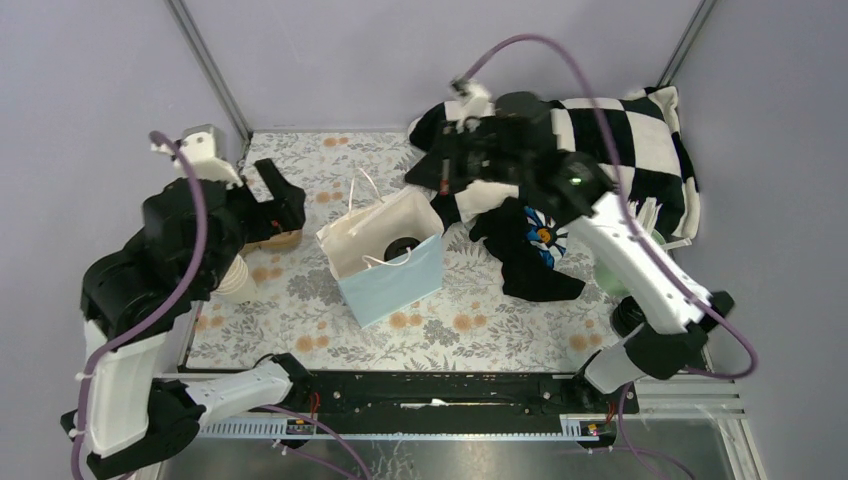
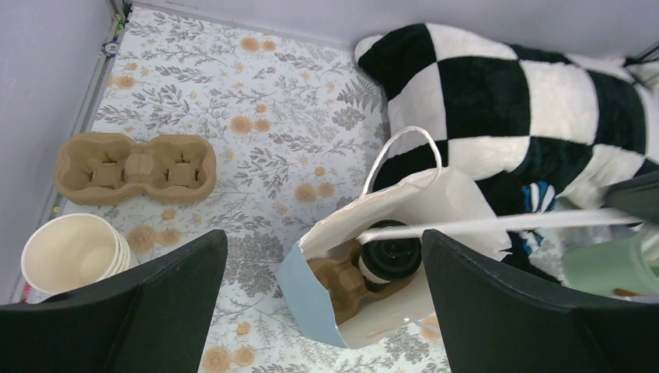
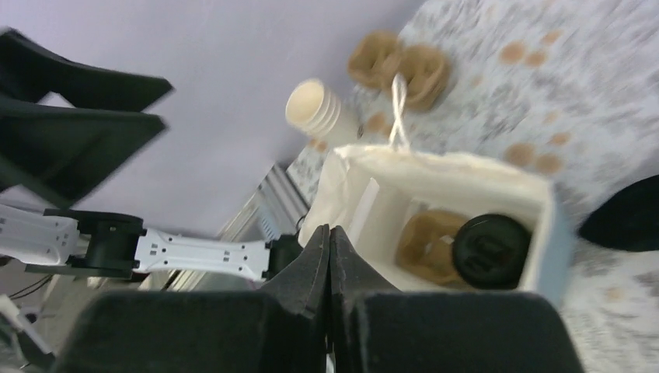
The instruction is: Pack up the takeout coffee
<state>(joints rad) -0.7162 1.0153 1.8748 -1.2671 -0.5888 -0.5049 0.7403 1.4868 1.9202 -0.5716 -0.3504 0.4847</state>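
The takeout coffee [image 2: 392, 260] is a cream cup with a black lid [image 3: 491, 250]. It stands in a brown cardboard carrier [image 2: 346, 284] inside the light blue paper bag [image 1: 392, 278]. From above, the lid [image 1: 405, 245] shows through the bag's open mouth. My left gripper [image 2: 322, 256] hangs open above and to the left of the bag, with nothing between its fingers. The right gripper [image 3: 329, 233] is shut just behind the bag's rim, its tips pinching a thin white straw. The straw crosses the bag mouth.
A second cardboard carrier [image 2: 136, 167] and a stack of lidless cream cups [image 2: 74, 252] sit at the left. A checkered cloth [image 1: 620, 130] and a dark cloth with a flower print [image 1: 535, 245] lie right of the bag. A mint-green cup [image 2: 614, 264] is there too.
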